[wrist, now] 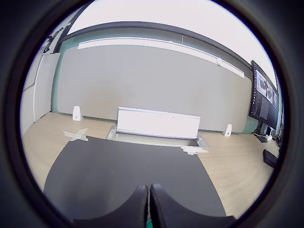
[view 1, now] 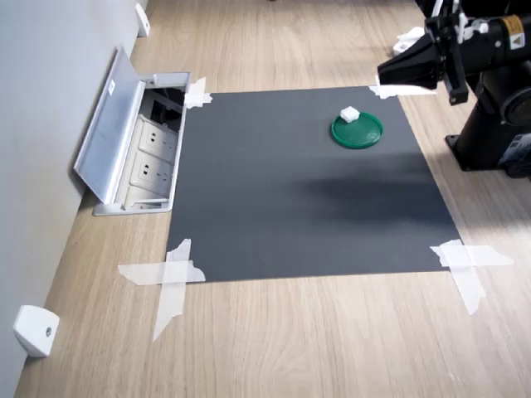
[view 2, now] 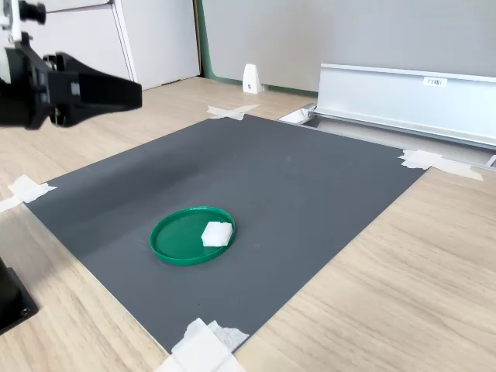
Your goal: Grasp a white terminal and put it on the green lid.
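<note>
The green lid point(view 1: 358, 130) point(view 2: 192, 235) lies flat on the black mat point(view 1: 299, 191), toward the first exterior view's upper right. The white terminal point(view 1: 349, 114) point(view 2: 217, 233) rests on the lid, near its rim. My gripper point(view 1: 385, 73) point(view 2: 138, 93) hangs in the air above and beside the lid, well apart from it. In the wrist view the gripper point(wrist: 149, 191) shows its two fingers pressed together with nothing between them. A sliver of green peeks out just below the fingertips there.
An open floor socket box point(view 1: 137, 145) with a raised metal flap sits at the mat's edge by the wall. White tape strips point(view 1: 170, 278) hold the mat's corners. A white wedge piece point(view 1: 35, 330) sits by the wall. The arm's base point(view 1: 498, 137) stands beside the mat.
</note>
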